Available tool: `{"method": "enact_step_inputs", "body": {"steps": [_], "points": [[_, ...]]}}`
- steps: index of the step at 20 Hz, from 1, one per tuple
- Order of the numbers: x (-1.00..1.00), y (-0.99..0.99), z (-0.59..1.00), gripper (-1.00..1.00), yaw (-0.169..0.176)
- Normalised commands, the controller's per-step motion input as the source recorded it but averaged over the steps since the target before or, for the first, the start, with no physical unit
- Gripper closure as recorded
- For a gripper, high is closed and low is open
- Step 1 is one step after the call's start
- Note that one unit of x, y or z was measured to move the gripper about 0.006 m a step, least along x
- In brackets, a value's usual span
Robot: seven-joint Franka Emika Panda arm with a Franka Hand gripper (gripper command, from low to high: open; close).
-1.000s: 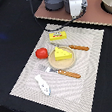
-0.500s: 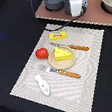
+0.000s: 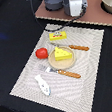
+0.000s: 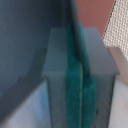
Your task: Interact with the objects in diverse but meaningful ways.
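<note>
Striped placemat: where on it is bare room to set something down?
The striped placemat is bare along the exterior view's right edge, beyond the wooden-handled cutlery, and in the near corner past the white fish-shaped piece. It is crowded around the tan round plate with the yellow holed cheese wedge, beside the red tomato.

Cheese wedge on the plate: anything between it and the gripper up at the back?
Nothing tall. The gripper hangs behind the mat; between it and the cheese wedge lie only the flat yellow box and a wooden-handled knife.
</note>
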Motion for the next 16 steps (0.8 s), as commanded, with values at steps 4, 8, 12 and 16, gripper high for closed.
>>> {"method": "enact_step_inputs", "body": {"steps": [4,8,12,16], "points": [[0.00,0.03,0.91,1.00,-0.001],[-0.04,-0.38,1.00,1.00,-0.001],[-0.25,-0.60,1.00,1.00,0.000],[-0.42,-0.75,0.80,1.00,0.000]]}}
